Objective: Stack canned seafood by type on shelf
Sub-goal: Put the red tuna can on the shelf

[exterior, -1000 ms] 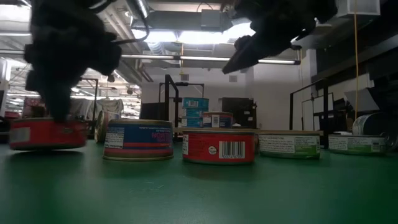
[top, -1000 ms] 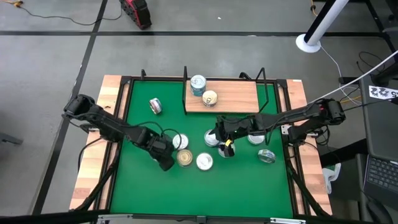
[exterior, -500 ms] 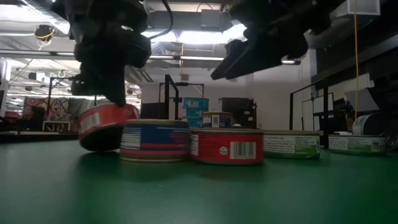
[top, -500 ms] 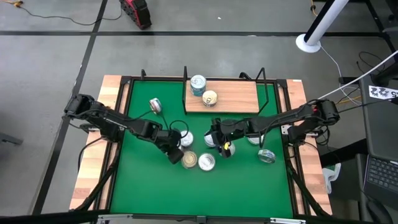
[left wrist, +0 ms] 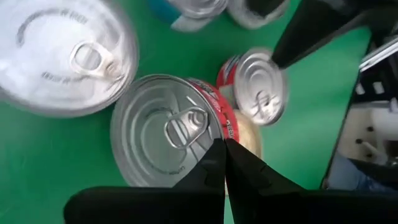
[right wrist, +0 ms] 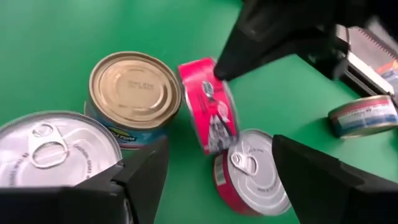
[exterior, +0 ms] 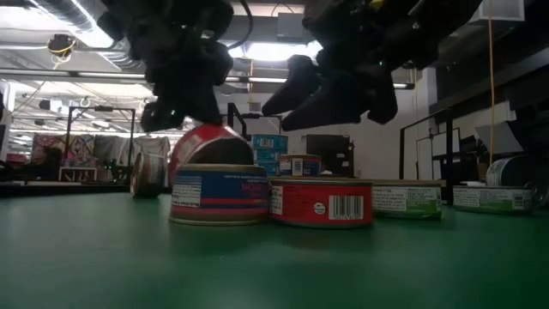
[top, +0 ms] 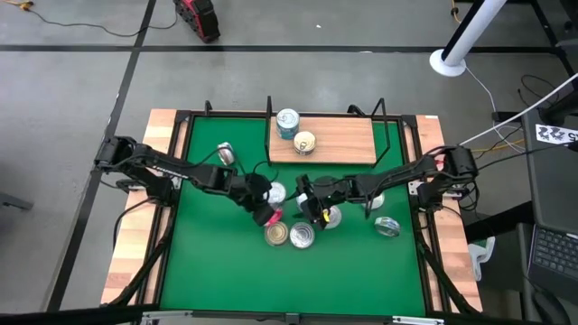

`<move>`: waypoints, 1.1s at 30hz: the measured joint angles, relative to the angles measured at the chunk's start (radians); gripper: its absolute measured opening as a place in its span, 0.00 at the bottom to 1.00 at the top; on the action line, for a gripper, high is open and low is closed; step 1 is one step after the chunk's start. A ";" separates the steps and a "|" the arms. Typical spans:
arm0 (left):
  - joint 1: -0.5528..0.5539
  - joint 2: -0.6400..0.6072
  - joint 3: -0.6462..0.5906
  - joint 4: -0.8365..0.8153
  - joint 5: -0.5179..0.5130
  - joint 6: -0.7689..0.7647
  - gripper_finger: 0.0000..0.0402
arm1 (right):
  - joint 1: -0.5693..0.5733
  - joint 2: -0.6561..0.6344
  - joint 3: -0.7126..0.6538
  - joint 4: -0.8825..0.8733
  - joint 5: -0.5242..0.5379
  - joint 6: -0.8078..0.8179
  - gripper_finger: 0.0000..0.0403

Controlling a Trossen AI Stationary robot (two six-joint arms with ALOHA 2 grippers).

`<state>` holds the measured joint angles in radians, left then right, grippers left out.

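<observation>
My two arms (top: 172, 171) are dark and jointed, trailing thin black cables; my fingers (right wrist: 323, 180) are matte black wedges.

Tins (top: 291, 233) are crowding the middle of the green mat (top: 217, 271), and both grippers, the left gripper (top: 267, 215) and the right gripper (top: 307, 206), are closing in above them, leaving little gap between. The near and left stretches of mat are lying open. A stack of blue tins and another tin beside it are occupying the shelf's (top: 348, 144) left end.
</observation>
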<state>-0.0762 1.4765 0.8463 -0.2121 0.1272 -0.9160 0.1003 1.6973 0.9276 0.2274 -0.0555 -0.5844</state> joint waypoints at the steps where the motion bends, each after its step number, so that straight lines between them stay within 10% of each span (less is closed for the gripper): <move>1: 0.005 0.000 0.000 0.016 0.000 0.005 0.00 | 0.000 0.005 0.000 0.009 0.000 -0.009 0.70; 33: 0.023 0.000 0.000 0.208 0.000 0.167 0.00 | -0.002 0.009 0.000 0.054 0.003 -0.103 0.70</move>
<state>-0.0536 1.4761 0.8463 -0.0040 0.1268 -0.7488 0.0978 1.7061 0.9279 0.2812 -0.0521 -0.6872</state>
